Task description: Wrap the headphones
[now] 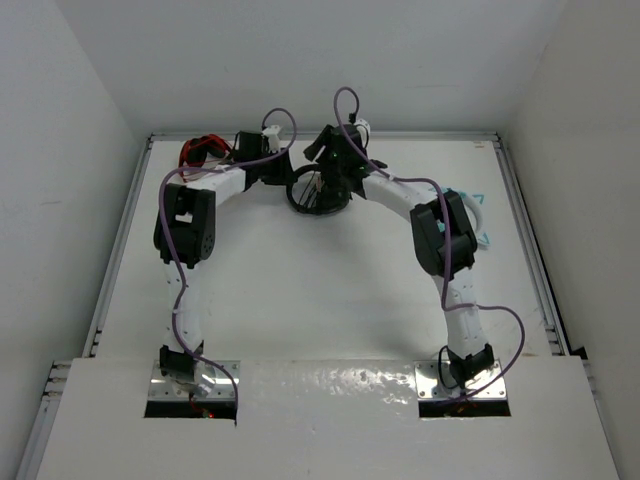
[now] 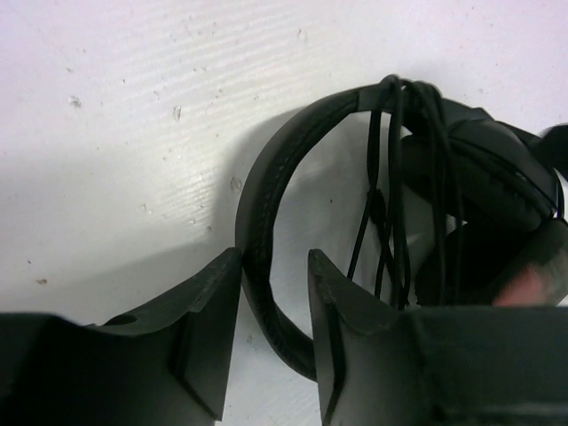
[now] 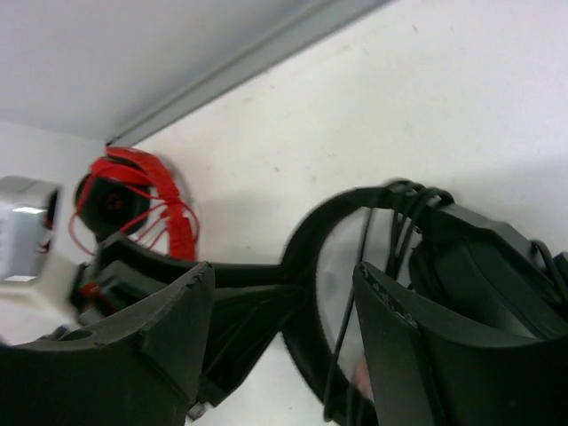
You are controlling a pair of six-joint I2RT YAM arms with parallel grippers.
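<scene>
Stretching white beneath plain white walls (image 1: pixel 300 60), the table (image 1: pixel 330 290) carries red headphones (image 1: pixel 200 150) in its far-left corner. At far centre lie the headphones (image 2: pixel 497 177), cable (image 2: pixel 399 177) looped over the headband (image 2: pixel 256 200). The left gripper (image 2: pixel 275 262) straddles that band, jaws slightly apart; the right gripper (image 3: pixel 282 275), just to the right, stands with jaws wide apart.

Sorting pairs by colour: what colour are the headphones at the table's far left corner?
Red headphones, clearest in the right wrist view.
</scene>
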